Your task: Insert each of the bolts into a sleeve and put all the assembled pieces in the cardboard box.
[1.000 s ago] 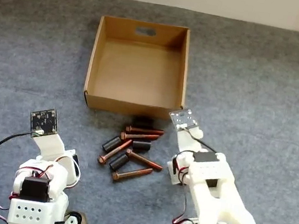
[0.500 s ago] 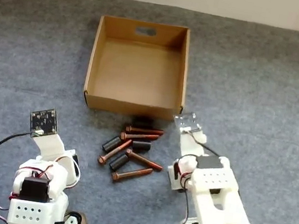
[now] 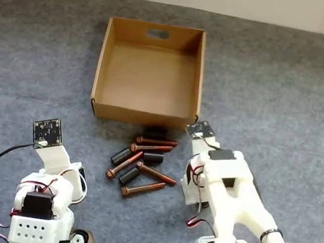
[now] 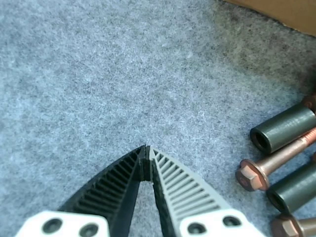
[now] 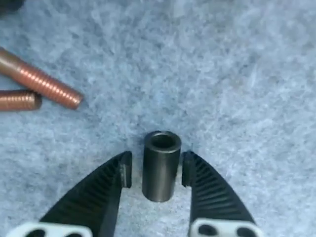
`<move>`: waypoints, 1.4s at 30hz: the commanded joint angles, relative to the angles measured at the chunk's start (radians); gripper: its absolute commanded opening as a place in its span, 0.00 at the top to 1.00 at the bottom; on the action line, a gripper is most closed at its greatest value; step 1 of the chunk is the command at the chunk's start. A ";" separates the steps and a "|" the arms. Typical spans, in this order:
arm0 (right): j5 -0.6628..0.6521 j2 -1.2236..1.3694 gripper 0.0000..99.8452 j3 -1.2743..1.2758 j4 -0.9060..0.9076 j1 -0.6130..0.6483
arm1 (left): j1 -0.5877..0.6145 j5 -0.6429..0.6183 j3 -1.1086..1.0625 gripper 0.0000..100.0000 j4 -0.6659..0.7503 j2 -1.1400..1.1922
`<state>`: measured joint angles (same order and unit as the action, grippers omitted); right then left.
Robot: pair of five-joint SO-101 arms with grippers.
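Near left, the left gripper (image 4: 147, 158) hangs over grey carpet (image 4: 98, 74), its ribbed fingers pressed together on nothing. Near right, the right gripper (image 5: 157, 168) stands narrowly parted astride a short dark metal sleeve (image 5: 161, 165), apparently not yet pinching it. That tube looks rigid, smooth and fairly heavy, so it may roll or slip. Take it mid-barrel, leaving the bore free. Farther off, copper-coloured threaded bolts (image 3: 156, 173) and other dark sleeves (image 3: 129, 175) lie piled before the brown cardboard box (image 3: 143, 116).
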<state>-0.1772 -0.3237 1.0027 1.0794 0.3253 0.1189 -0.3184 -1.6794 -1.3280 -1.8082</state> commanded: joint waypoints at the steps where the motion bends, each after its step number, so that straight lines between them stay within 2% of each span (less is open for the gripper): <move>1: 0.008 0.035 0.83 -0.030 -0.015 -0.010 | -0.021 -0.005 -0.018 0.99 -0.005 -0.004; 5: 0.006 0.035 0.85 -0.030 -0.015 -0.010 | -0.021 -0.006 -0.018 0.99 -0.005 -0.004; 9: 0.006 0.033 1.00 -0.022 -0.070 -0.010 | -0.021 -0.006 -0.018 0.99 -0.005 -0.004; 15: 0.008 0.024 0.99 -0.050 -0.077 -0.010 | -0.021 -0.006 -0.018 0.99 -0.005 -0.004; 21: 0.034 -0.107 0.99 -0.094 -0.077 -0.010 | -0.022 -0.008 -0.018 0.99 0.000 -0.005; 25: 0.117 -0.193 0.99 -0.087 -0.105 -0.010 | -0.022 -0.008 -0.018 0.99 0.080 -0.005; 29: 0.192 -0.231 0.99 0.028 -0.242 -0.012 | -0.016 -0.003 -0.018 0.99 0.196 -0.005; 34: 0.198 -0.271 0.99 0.154 -0.348 -0.012 | -0.008 -0.002 -0.013 0.99 0.336 -0.005; 38: 0.198 -0.331 0.99 0.191 -0.360 -0.012 | 0.062 -0.003 -0.012 0.99 0.448 -0.005; 42: 0.199 -0.366 0.99 0.194 -0.360 -0.012 | 0.182 -0.002 0.030 0.99 0.554 -0.005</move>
<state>0.0100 -0.6490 1.1991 0.7357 0.3253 0.2263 -0.3184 -1.6778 -0.8523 -1.8082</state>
